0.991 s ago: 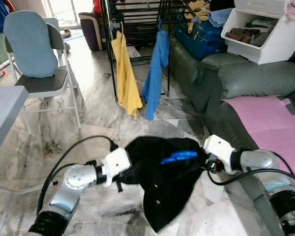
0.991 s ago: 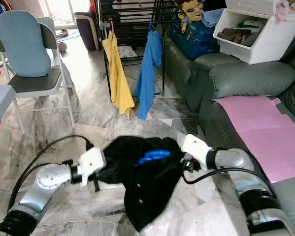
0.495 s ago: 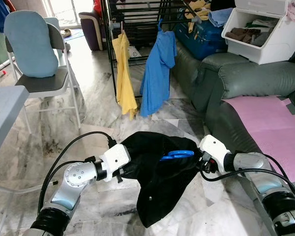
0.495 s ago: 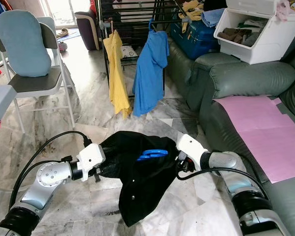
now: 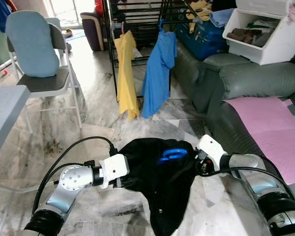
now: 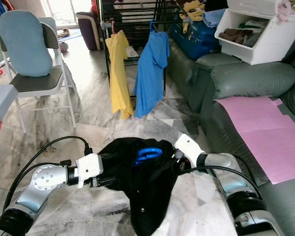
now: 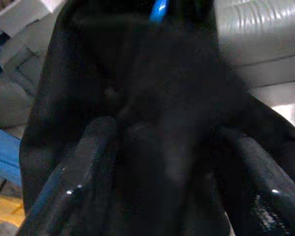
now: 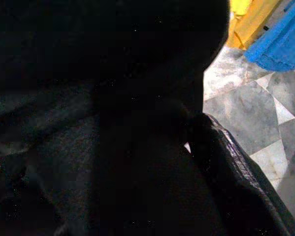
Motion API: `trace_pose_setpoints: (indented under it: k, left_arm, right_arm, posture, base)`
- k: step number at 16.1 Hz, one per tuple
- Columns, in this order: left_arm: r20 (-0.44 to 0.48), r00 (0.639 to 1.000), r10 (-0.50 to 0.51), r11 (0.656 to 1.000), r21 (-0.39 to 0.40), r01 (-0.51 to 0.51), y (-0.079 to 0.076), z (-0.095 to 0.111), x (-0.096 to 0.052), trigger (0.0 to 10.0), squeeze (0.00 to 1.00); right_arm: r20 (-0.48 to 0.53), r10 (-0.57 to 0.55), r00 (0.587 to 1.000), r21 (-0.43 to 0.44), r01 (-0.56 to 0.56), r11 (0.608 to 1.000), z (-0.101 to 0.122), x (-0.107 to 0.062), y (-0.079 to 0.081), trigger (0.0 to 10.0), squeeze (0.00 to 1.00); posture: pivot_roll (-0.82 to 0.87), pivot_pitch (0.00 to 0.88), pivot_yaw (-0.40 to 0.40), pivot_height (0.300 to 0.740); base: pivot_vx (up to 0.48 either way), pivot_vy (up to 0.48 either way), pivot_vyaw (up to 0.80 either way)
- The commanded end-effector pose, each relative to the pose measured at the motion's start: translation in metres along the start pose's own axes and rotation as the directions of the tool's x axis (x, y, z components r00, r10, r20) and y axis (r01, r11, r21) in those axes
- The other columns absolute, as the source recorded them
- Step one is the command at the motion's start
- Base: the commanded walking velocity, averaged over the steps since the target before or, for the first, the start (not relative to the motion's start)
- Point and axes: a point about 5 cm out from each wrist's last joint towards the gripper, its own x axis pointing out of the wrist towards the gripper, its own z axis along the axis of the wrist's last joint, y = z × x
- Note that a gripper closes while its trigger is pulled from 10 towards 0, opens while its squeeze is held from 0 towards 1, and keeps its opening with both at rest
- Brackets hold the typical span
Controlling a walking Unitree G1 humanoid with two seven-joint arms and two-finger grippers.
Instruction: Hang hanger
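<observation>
Left wrist view puts my left gripper (image 7: 162, 162) closest of all: its two black fingers (image 7: 73, 182) stand apart with the black garment (image 5: 164, 189) bunched between them, gripping its side. In the left eye view my right gripper (image 5: 199, 164) presses into the garment's other side; whether its fingers are together or apart, I cannot tell. The blue hanger (image 5: 169, 155) sits inside the neck, hook showing on top, held between my two arms above the marble floor (image 5: 103, 123).

My worry: I hold cloth, not the hanger, so it could slide out of the neck when I lift, or the long hem could drag and snag as I walk.

Farther ahead, the black drying rack (image 5: 137, 19) carries a yellow garment (image 5: 126, 73) and a blue shirt (image 5: 158, 69). Crowding those could knock one off. Beyond the green sofa (image 5: 255, 78), a white bin (image 5: 275, 39) holds folded clothes, some of them dark.
</observation>
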Motion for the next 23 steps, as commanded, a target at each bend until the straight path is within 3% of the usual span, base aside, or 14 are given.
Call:
trace_pose_setpoints:
  k: [1, 5, 7, 9, 11, 13, 15, 16, 17, 18, 20, 21, 23]
  left_arm:
    - [0.003, 1.000, 0.013, 0.999, 0.050, -0.013, 0.009, 0.005, 0.000, 10.0, 1.00]
    - [0.013, 0.999, 0.029, 0.995, 0.092, -0.030, 0.014, 0.008, 0.000, 10.0, 1.00]
    - [-0.051, 0.992, -0.117, 0.990, 0.075, 0.120, 0.001, 0.001, -0.002, 10.0, 1.00]
    - [-0.060, 0.990, -0.128, 0.989, 0.068, 0.132, 0.000, -0.001, -0.003, 10.0, 1.00]
    - [-0.045, 0.996, -0.071, 0.994, 0.077, 0.074, 0.006, 0.001, -0.004, 10.0, 1.00]
    - [-0.016, 0.998, 0.064, 0.996, 0.060, -0.063, 0.018, 0.002, -0.006, 10.0, 1.00]
    - [-0.006, 0.981, 0.196, 0.980, -0.010, -0.196, 0.025, -0.001, -0.008, 10.0, 1.00]
    - [0.006, 0.942, 0.337, 0.930, -0.156, -0.332, 0.031, -0.005, -0.009, 10.0, 0.15]
    - [-0.020, 0.880, 0.474, 0.832, -0.315, -0.456, 0.037, -0.012, -0.013, 10.0, 0.00]
    - [-0.050, 0.845, 0.533, 0.783, -0.348, -0.515, 0.038, -0.017, -0.018, 10.0, 0.00]
    - [-0.148, 0.745, 0.650, 0.639, -0.423, -0.642, 0.039, -0.028, -0.023, 10.0, 0.00]
    - [-0.215, 0.640, 0.737, 0.526, -0.412, -0.744, 0.040, -0.032, -0.028, 10.0, 0.00]
    - [-0.238, 0.578, 0.781, 0.457, -0.412, -0.788, 0.035, -0.033, -0.030, 10.0, 0.00]
  right_arm:
    - [0.042, -0.022, 0.999, -0.030, 0.023, 0.999, 0.016, -0.003, -0.008, 0.0, 0.00]
    - [-0.006, -0.027, 1.000, -0.022, 0.027, 0.999, 0.009, -0.004, -0.007, 0.0, 0.00]
    - [0.006, -0.049, 0.999, -0.009, 0.049, 0.999, 0.012, -0.001, -0.007, 0.0, 0.00]
    - [0.000, -0.071, 0.998, 0.000, 0.071, 0.998, 0.012, 0.002, -0.007, 0.0, 0.00]
    - [-0.029, -0.104, 0.994, 0.019, 0.104, 0.994, 0.007, 0.002, -0.008, 0.0, 0.00]
    - [-0.044, -0.172, 0.984, 0.102, 0.175, 0.979, 0.005, 0.002, -0.014, 0.0, 0.00]
    - [-0.047, -0.232, 0.972, 0.185, 0.236, 0.954, 0.004, 0.003, -0.018, 0.0, 0.00]
    - [-0.049, -0.278, 0.959, 0.234, 0.282, 0.930, 0.004, 0.003, -0.021, 0.0, 0.00]
    - [-0.039, -0.321, 0.946, 0.292, 0.318, 0.902, 0.006, 0.004, -0.023, 0.0, 0.00]
    - [-0.029, -0.354, 0.935, 0.332, 0.343, 0.879, 0.008, 0.004, -0.023, 0.0, 0.00]
    - [-0.011, -0.436, 0.900, 0.412, 0.401, 0.818, 0.014, 0.005, -0.023, 0.0, 0.00]
    - [0.010, -0.502, 0.865, 0.456, 0.443, 0.772, 0.017, 0.006, -0.019, 0.0, 0.00]
    - [0.035, -0.575, 0.818, 0.504, 0.482, 0.717, 0.019, 0.005, -0.011, 0.0, 0.00]
  posture:
    - [-0.13, 0.000, -0.017, 0.740]
    - [-0.13, 0.000, -0.017, 0.740]
    - [-0.12, 0.000, -0.016, 0.740]
    - [-0.12, 0.000, -0.016, 0.740]
    - [-0.12, 0.000, -0.016, 0.740]
    - [-0.12, 0.000, -0.012, 0.740]
    - [-0.13, 0.000, -0.014, 0.740]
    - [-0.13, 0.000, -0.014, 0.740]
    - [-0.13, 0.000, -0.012, 0.740]
    - [-0.14, 0.000, -0.009, 0.740]
    - [-0.14, 0.000, 0.002, 0.740]
    - [-0.14, 0.000, 0.017, 0.740]
    - [-0.15, 0.000, 0.034, 0.740]
  base:
    - [0.000, 0.000, 0.00]
    - [0.000, 0.000, 0.00]
    - [0.000, 0.000, 0.00]
    - [0.000, 0.000, 0.00]
    - [0.000, 0.000, 0.00]
    - [0.000, 0.000, 0.00]
    - [0.000, 0.000, 0.00]
    - [0.000, 0.000, 0.00]
    - [0.000, 0.000, 0.00]
    - [0.000, 0.000, 0.00]
    - [0.000, 0.000, 0.00]
    - [0.000, 0.000, 0.00]
    - [0.000, 0.000, 0.00]
